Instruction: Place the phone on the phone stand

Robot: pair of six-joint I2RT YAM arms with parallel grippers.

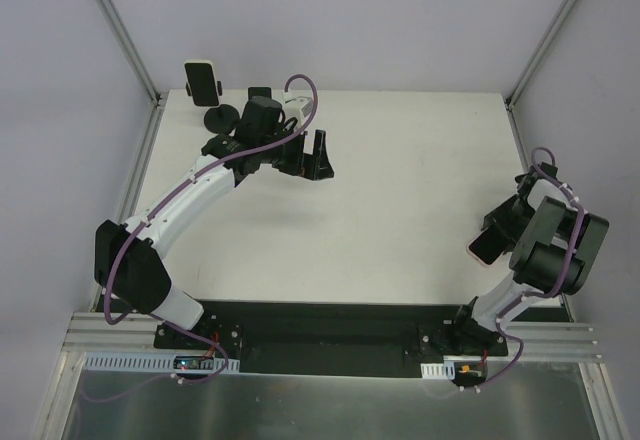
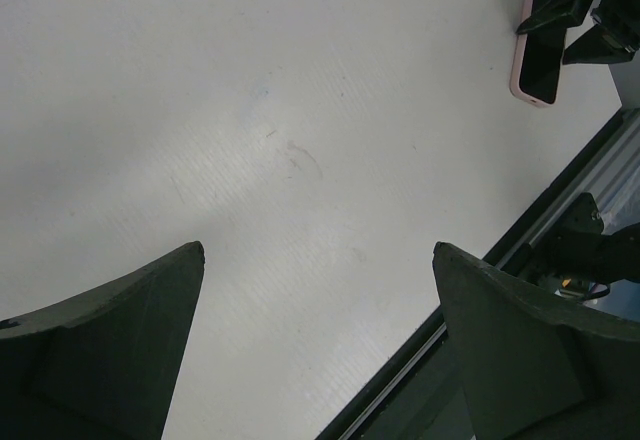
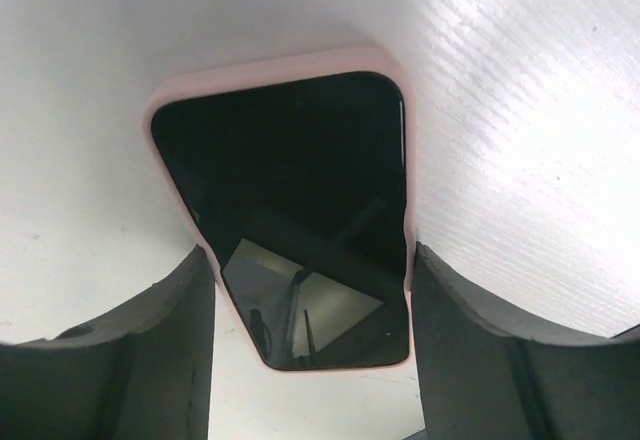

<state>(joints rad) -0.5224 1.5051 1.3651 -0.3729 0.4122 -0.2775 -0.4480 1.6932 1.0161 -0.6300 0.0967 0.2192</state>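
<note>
1. Looking through the right wrist camera, you see the pink-cased phone (image 3: pixel 290 190) lying screen-up on the white bench (image 1: pixel 400 180), directly under the right pincer (image 3: pixel 310 255).
2. Your right pincer is spread to about the phone's width, with one finger along each long edge of the case. Each dark finger (image 3: pixel 110 350) sits right against the pink rim in that view. You cannot tell whether they are pressing it or only bracketing it.
3. The end of the phone nearer this camera lies between the fingers, and the other end reaches out past the fingertips.
4. From overhead, the right pincer and the phone are at the right edge of the bench, close to that arm's own base.
5. Your left pincer (image 2: pixel 320 250) is spread wide, with only bare bench showing between its fingers. It hangs over the middle of the bench.
6. The phone stand (image 1: pixel 203 82) stands behind the left pincer at the far-left corner. It has a round black base and black side clamps.
7. The stand is well apart from the right pincer and the phone, across the bench from them.
</note>
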